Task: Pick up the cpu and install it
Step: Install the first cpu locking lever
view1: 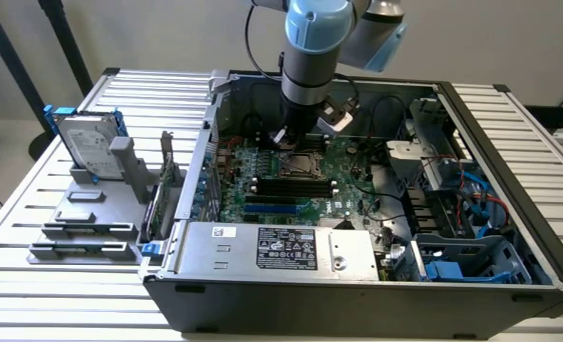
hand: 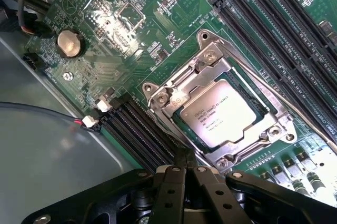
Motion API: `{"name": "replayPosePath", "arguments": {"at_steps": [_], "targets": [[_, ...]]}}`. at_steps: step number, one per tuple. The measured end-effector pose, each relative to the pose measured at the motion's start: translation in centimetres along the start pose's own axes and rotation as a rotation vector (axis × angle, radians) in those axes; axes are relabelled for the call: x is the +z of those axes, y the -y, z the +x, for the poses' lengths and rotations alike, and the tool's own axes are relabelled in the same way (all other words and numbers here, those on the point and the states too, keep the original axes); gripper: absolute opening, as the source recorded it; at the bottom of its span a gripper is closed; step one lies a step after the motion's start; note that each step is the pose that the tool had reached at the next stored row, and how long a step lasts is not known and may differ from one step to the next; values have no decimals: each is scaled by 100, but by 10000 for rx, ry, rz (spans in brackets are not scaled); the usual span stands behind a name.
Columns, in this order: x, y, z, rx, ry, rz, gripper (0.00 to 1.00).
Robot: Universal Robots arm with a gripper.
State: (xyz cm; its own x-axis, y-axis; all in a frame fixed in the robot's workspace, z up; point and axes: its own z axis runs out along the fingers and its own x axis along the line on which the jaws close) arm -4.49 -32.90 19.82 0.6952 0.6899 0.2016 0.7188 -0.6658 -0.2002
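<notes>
- Inside the open case [view1: 495, 292], the arm [view1: 312, 50] is reaching down over the motherboard [view1: 358, 182], with the claw [view1: 289, 137] hanging just above the socket [view1: 301, 164].
- The claw [hand: 184, 163] is sitting with its fingers pressed together, and nothing is showing between them.
- The cpu [hand: 221, 114] is lying flat in the socket [hand: 218, 110], silver top up, inside the metal retention frame [hand: 158, 95]; the claw is holding no part of it.
- Judging from this, the chip is already seated, and the step in hand appears to be confirming or finishing the seat.
- To do this step well, the chip should be sitting level in the socket, all four edges inside the frame, with no corner riding high. The wrist view is showing it level as far as can be told.
- Any downward contact should be light and vertical; sideways dragging is risking bent socket contacts.
- The claw should be staying clear of the memory slots [hand: 142, 134] just beside the socket and of the loose cables [view1: 377, 114] near the arm.
- On the bench [view1: 53, 285], at the exterior view's left, a hard drive [view1: 90, 146] is standing upright in a grey fixture [view1: 87, 214], well apart from the work.
</notes>
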Motion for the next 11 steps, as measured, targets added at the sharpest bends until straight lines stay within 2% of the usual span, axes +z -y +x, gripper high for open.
{"name": "replayPosePath", "arguments": {"at_steps": [11], "targets": [[6,-33,29,-1,41,-39,11]]}}
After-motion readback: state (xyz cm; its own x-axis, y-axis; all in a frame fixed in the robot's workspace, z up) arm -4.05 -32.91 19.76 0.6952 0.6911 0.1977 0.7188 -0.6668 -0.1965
